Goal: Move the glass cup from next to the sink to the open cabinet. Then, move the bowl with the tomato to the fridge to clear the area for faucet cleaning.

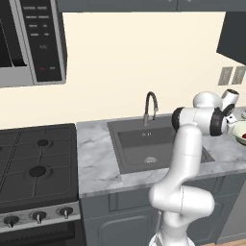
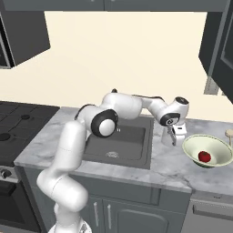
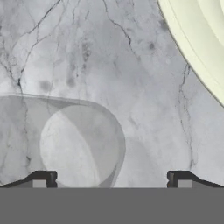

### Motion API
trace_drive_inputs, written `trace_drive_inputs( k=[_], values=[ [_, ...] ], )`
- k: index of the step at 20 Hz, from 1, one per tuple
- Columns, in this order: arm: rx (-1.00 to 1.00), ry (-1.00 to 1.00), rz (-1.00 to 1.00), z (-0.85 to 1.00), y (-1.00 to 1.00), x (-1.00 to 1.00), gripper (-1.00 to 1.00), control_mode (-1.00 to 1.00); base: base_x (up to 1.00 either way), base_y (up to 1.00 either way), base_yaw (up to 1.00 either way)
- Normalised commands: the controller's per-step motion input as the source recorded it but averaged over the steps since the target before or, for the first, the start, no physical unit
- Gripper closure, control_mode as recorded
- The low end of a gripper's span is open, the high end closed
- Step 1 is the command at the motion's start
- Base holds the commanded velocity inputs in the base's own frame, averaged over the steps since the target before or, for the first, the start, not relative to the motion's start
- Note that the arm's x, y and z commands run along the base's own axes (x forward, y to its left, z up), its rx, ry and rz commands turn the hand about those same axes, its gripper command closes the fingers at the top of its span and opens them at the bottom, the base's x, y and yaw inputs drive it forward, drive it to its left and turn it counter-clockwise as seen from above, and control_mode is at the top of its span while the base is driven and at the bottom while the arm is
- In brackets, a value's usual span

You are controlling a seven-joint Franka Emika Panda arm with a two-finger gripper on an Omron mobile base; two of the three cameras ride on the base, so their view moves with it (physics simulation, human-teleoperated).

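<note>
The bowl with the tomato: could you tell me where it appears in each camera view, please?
Left base view: the bowl sits at the right edge, partly cut off, beyond the arm.
Right base view: at lower right on the marble counter, tomato inside.
Hand view: its cream rim fills the top right corner.
Shared landmark: the marble counter.

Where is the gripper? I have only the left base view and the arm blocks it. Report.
Observer: In the right base view the gripper hangs over the marble counter, between the sink and the bowl.
Operator: Give me the jaws.
Observer: Open wide, holding nothing.
Operator: Line me up on the glass cup.
Observer: In the hand view the glass cup lies off-centre, below the fingertip at that view's left rather than midway between the two.
</note>
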Motion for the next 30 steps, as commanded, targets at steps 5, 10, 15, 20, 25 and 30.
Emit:
trace_drive_inputs(
  k=[5,10,15,20,25,30],
  values=[
    [-0.01,0.0,0.0,-0.22,0.0,0.09,-1.0,-1.0,0.0,0.0,0.0],
    [0.01,0.0,0.0,-0.06,0.0,0.03,1.0,-1.0,0.0,0.0,0.0],
    [0.0,0.0,0.0,0.0,0.0,0.0,1.0,-1.0,0.0,0.0,0.0],
    [0.0,0.01,0.0,-0.01,0.0,0.02,1.0,-1.0,0.0,0.0,0.0],
    [0.0,-0.03,0.0,0.3,0.28,-0.39,1.0,-1.0,0.0,0.0,0.0],
    [0.01,0.01,0.0,0.82,0.74,-0.66,1.0,-1.0,0.0,0.0,0.0]
  ],
)
